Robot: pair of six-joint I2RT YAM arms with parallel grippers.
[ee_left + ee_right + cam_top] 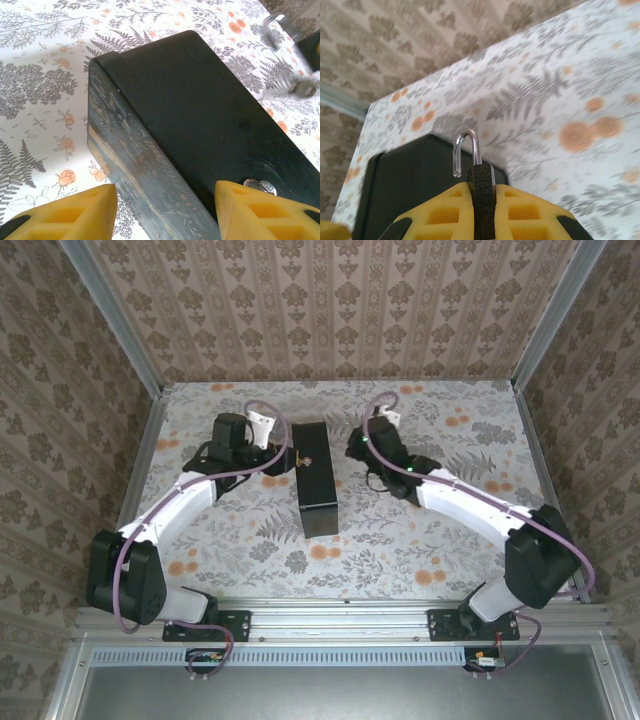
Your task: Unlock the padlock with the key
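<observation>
Pinching the padlock (481,182) by its dark body, shackle up and one leg free near the black box (405,182), our right end effector (481,195) could let it twist loose, and whether our left end effector (165,192), astride that box, grips it we cannot tell.

No legible text, labels or numbers anywhere.

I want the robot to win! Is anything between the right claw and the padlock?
Nothing visible is in the way. The right claw pinches the padlock between its yellow fingers, with the silver loop sticking up free.
</observation>
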